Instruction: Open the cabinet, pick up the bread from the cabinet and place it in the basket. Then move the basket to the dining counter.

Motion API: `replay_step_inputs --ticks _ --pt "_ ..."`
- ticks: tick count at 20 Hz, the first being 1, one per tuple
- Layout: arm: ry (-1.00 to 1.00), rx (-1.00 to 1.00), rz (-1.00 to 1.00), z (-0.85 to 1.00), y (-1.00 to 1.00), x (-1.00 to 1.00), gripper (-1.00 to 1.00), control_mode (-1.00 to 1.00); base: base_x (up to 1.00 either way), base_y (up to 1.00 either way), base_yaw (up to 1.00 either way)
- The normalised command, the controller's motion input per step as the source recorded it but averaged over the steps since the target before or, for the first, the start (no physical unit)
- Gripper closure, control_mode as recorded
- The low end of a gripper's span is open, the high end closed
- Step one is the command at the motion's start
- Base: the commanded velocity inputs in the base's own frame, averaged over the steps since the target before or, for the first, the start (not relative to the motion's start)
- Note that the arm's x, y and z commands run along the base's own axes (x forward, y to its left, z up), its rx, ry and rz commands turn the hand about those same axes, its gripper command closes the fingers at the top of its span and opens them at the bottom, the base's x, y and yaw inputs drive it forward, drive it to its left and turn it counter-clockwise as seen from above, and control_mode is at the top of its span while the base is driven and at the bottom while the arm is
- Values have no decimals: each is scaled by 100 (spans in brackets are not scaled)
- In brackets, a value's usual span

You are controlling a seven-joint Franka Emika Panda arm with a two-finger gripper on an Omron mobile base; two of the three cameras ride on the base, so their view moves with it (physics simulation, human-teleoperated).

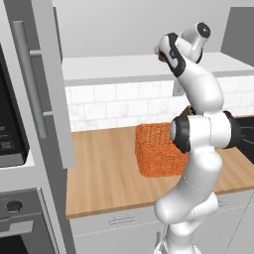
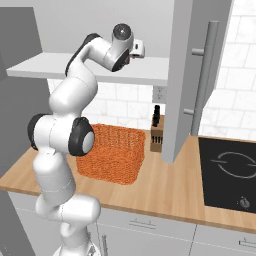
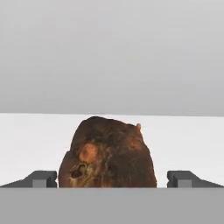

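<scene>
The cabinet stands open, its left door (image 1: 45, 74) and right door (image 2: 196, 75) swung out toward me. The arm reaches up over the cabinet's white shelf (image 2: 60, 65). In the hand view the brown, lumpy bread (image 3: 107, 151) sits on that shelf, right between my fingertips (image 3: 41, 178). My gripper (image 3: 112, 179) is open, with a gap on each side of the bread. From the base cameras the gripper (image 1: 159, 52) (image 2: 140, 49) is at shelf height. Below it, the orange woven basket (image 1: 156, 149) (image 2: 112, 152) rests on the wood counter. The dining counter is out of view.
The wood counter (image 1: 104, 173) is backed by white tiles. A dark knife block (image 2: 156, 132) stands right of the basket, near the open right door. A black cooktop (image 2: 230, 172) lies at far right. Oven units (image 1: 10, 129) fill the left side.
</scene>
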Motion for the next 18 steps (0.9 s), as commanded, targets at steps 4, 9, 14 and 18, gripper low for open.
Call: replay_step_inputs --ticks 4,9,14,18 --pt "5 0 0 0 0 35 -100 -100 0 0 0" --pt "1 -2 0 -12 0 4 100 -100 0 0 0" --pt "-1 0 1 -19 -7 -10 100 -100 0 0 0" --pt "-7 0 1 -23 -9 -47 100 -100 0 0 0"
